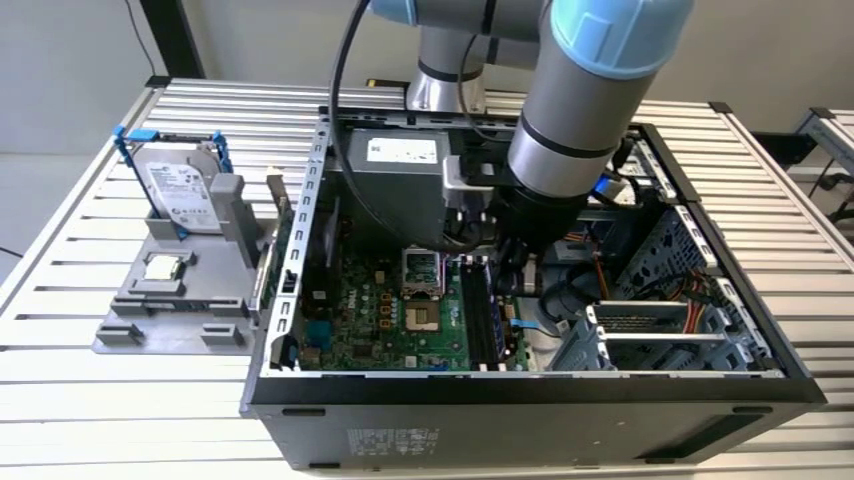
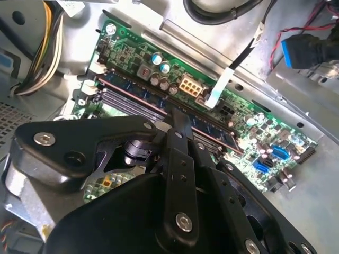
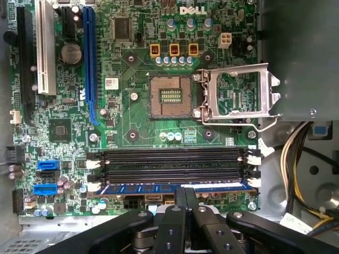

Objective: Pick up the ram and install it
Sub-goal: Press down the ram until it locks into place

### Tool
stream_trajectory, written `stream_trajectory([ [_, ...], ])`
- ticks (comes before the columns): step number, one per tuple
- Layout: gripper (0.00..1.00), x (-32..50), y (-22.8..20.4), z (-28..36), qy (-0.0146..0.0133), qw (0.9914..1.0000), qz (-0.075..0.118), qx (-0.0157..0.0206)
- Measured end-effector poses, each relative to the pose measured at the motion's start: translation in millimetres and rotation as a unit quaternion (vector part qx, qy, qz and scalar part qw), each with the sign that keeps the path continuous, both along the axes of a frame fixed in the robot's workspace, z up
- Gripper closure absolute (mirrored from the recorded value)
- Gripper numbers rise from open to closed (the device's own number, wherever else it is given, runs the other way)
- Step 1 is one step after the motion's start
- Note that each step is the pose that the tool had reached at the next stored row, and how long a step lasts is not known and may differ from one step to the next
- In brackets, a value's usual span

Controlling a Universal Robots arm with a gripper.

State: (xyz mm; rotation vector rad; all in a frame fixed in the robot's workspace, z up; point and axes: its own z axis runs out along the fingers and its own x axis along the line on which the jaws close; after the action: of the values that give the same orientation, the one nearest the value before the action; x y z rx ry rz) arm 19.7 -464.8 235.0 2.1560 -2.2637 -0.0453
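Note:
The ram (image 3: 137, 188) is a long thin stick standing in the memory slot closest to my gripper (image 3: 185, 191), with white latches at both ends. My two black fingers (image 3: 179, 198) are closed together on the middle of its top edge. In the second wrist view the ram (image 2: 127, 87) runs slantwise across the board and the gripper (image 2: 179, 117) meets it at mid-length. In the exterior view the arm reaches down into the open computer case (image 1: 534, 385), with the gripper (image 1: 511, 300) low over the memory slots.
Three black memory slots (image 3: 169, 159) lie beside the ram. The processor socket (image 3: 169, 95) has its metal bracket (image 3: 238, 95) swung open. Cables (image 3: 302, 159) crowd one side. Outside the case, a grey stand (image 1: 174, 310) holds a hard drive (image 1: 180, 185) and a processor chip (image 1: 163, 267).

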Motion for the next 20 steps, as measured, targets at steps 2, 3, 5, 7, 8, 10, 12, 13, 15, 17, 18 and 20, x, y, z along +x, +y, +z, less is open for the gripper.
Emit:
stream_trajectory([
  [2, 1.0, -0.9, 0.0, -1.9, 0.0, 1.0, 0.0, -0.0002],
  [3, 1.0, -0.8, 0.0, -2.8, 0.0, 1.0, 0.0, -0.0002],
  [5, 1.0, -0.8, 0.0, -4.6, 0.0, 1.0, 0.0, -0.0003],
  [7, 1.0, -0.8, 0.0, -8.1, 0.0, 1.0, 0.0, -0.0003],
  [8, 1.0, -0.9, 0.0, -10.0, 0.0, 1.0, 0.0, -0.0003],
  [10, 1.0, -0.9, -0.2, -13.1, 0.0002, 1.0, 0.0, -0.001],
  [12, 1.0, -0.9, -0.2, -16.7, 0.0002, 1.0, 0.0, -0.001],
  [13, 1.0, -0.9, -0.2, -18.0, 0.0002, 1.0, 0.0, -0.0012],
  [15, 1.0, -0.8, 0.3, -15.2, 0.0002, 1.0, 0.0, -0.0015],
  [17, 1.0, -0.8, 0.5, -8.4, -0.0003, 1.0, 0.0, 0.0008],
  [18, 1.0, -0.8, 0.1, -3.1, 0.0, 1.0, 0.0, -0.0001],
  [20, 1.0, -0.9, 0.0, 5.9, 0.0, 1.0, 0.0, -0.0002],
])
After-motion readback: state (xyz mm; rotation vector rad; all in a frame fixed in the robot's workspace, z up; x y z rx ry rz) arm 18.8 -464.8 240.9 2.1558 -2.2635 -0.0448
